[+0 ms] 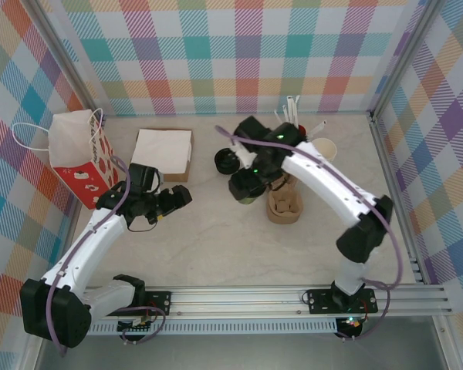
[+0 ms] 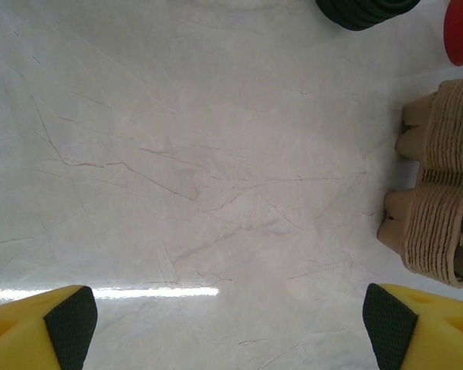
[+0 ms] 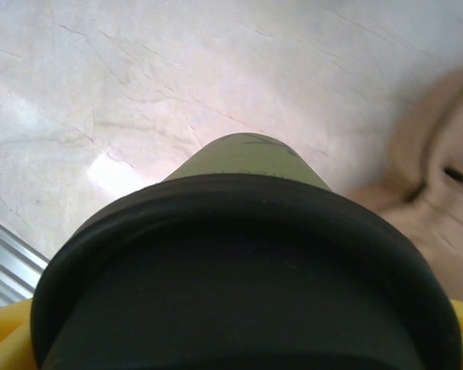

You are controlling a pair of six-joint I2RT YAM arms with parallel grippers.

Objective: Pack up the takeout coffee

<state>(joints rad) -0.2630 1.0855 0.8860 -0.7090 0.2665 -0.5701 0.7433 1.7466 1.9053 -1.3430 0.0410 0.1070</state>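
Marble-pattern table: open surface between both arms, down to the near rail. Red-and-white paper bag at the left edge; print unreadable. Takeout coffee beside the pulp cup-carrier stack, clamped in the right gripper. Left gripper spread wide over bare table.

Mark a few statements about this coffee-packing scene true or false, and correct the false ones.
1. The left claw hangs open over bare tabletop. True.
2. The takeout coffee has no lid. False: a black lid caps it.
3. The takeout coffee sits between the fingers of the right claw. True.
4. The red-and-white paper bag stands on the table's right side. False: it stands at the left, by the left arm.
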